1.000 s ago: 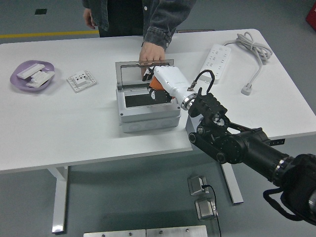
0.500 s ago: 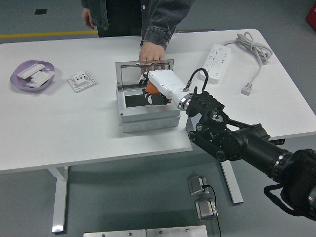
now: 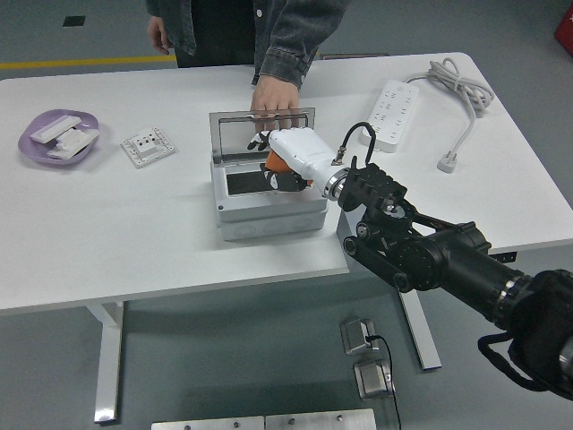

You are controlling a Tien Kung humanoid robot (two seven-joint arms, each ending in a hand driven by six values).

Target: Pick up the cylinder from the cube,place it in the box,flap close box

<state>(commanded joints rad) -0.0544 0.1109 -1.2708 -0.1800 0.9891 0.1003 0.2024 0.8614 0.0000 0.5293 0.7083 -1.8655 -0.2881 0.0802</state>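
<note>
— What's the setting?
— A white counter (image 3: 134,233) on a grey floor. One grey box (image 3: 269,202), its lid upright; a person's hand (image 3: 273,95) is behind the lid.
— The robot hand?
— One right robot hand (image 3: 285,161), over the open box, fingers wrapped around one orange cylinder (image 3: 276,167). Its axis is hidden.
— Else?
— Right: one power strip (image 3: 394,102). Far left: one purple dish (image 3: 55,136), one switch plate (image 3: 148,146).

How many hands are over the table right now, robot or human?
2. The robot's right hand is over the open grey box, holding an orange object. The person's hand is behind the box's raised lid. The person's other hand stays off the table.
</note>
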